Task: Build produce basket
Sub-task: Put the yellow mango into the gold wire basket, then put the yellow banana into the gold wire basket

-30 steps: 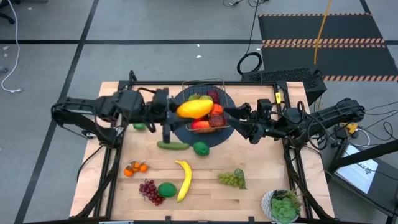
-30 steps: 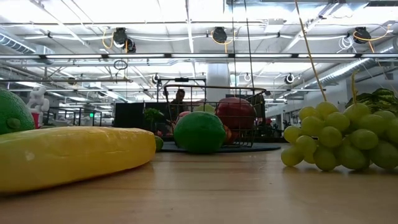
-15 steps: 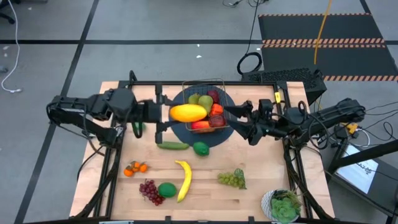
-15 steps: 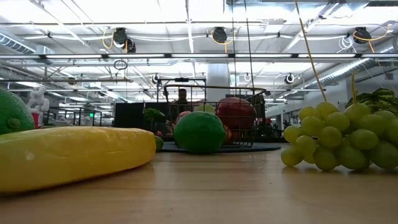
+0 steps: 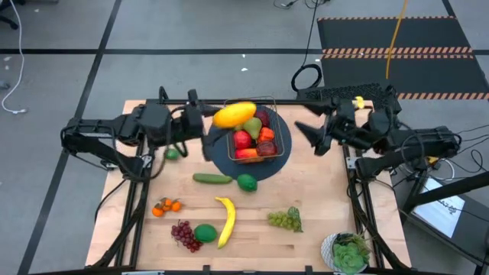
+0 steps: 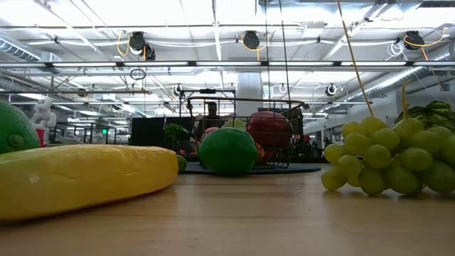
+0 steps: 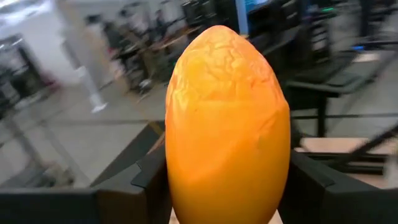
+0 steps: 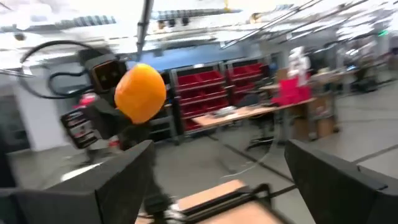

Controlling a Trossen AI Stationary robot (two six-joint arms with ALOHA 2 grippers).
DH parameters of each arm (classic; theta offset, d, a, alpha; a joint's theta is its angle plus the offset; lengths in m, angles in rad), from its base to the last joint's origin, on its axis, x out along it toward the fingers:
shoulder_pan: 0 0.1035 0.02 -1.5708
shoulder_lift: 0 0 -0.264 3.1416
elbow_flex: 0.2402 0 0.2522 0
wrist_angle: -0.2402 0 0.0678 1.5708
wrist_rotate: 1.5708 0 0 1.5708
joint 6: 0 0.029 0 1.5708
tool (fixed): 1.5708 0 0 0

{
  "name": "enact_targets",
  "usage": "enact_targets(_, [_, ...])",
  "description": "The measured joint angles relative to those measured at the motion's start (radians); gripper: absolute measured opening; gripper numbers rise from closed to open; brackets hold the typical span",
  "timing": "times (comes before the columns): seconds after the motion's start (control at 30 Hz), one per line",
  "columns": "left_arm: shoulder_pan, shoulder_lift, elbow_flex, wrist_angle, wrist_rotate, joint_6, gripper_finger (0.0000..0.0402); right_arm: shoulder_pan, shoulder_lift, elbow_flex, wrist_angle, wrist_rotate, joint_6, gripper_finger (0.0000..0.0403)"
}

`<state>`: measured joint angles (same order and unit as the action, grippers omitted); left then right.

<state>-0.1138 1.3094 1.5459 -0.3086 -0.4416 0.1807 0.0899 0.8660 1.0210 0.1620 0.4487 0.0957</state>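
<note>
The wire basket (image 5: pixel 276 147) stands on a round dark mat on the table's far middle and holds red apples (image 5: pixel 243 140), a green pear and an orange. My left gripper (image 5: pixel 221 118) is shut on the yellow-orange mango (image 5: pixel 235 114), above the basket's far left corner. My right gripper (image 5: pixel 308 136) is open and hovers right of the basket, touching nothing. Cucumber (image 5: pixel 212 179), lime (image 5: pixel 246 182), banana (image 5: pixel 225 220), green grapes (image 5: pixel 284 220), purple grapes (image 5: pixel 183 233) and small oranges (image 5: pixel 166 205) lie on the table. My left gripper pinches the mango between its two fingers (image 7: pixel 149 180), one on each side of the mango's lower flanks (image 7: pixel 186 186). The fingers come level from the table's left and lie along the mango, which sticks out ahead of them. The mango is lifted clear.
A potted leafy plant (image 5: pixel 348 252) stands at the near right corner. A lime (image 5: pixel 171 153) lies under the left arm. In the low view the banana (image 6: pixel 85 178) and green grapes (image 6: pixel 387 160) lie close to the camera, with the basket (image 6: pixel 284 135) behind.
My left gripper, still holding the mango, drew a little left, then swung toward the far edge; the mango now sits over the basket's far left corner. My right gripper pulled back from the basket's right rim toward the table's right and tipped up.
</note>
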Motion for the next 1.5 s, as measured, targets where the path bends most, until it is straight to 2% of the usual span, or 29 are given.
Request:
enact_targets(0.2, [0.075,0.107,0.0,-0.011,-0.031,-0.089,0.0205,-0.109,-0.075,0.0,-0.138,0.0,-0.026,0.0357])
enact_targets(0.4, [0.146,0.25,0.0,-0.051,-0.027,-0.268,0.0224,-0.15,-0.129,0.0,-0.237,-0.004,0.004,0.0357])
enact_targets(0.6, [0.227,0.376,0.0,-0.238,0.157,-0.441,0.0213,-0.16,-0.186,0.0,-0.275,-0.004,-0.081,0.0357])
enact_targets(0.83, [0.265,0.476,-0.001,-0.408,0.274,-0.505,0.0217,-0.178,-0.218,0.0,-0.338,0.0,-0.093,0.0357])
enact_targets(1.0, [0.276,0.487,-0.001,-0.423,0.337,-0.508,0.0246,-0.181,-0.216,0.0,-0.382,0.0,-0.078,0.0357])
enact_targets(1.3, [0.298,0.485,-0.001,-0.481,0.342,-0.623,0.0313,-0.181,-0.19,0.0,-0.388,0.0,-0.069,0.0357])
enact_targets(1.5, [0.299,0.411,-0.001,-0.483,0.398,-0.7,0.0333,-0.181,-0.16,0.0,-0.394,-0.004,0.086,0.0357])
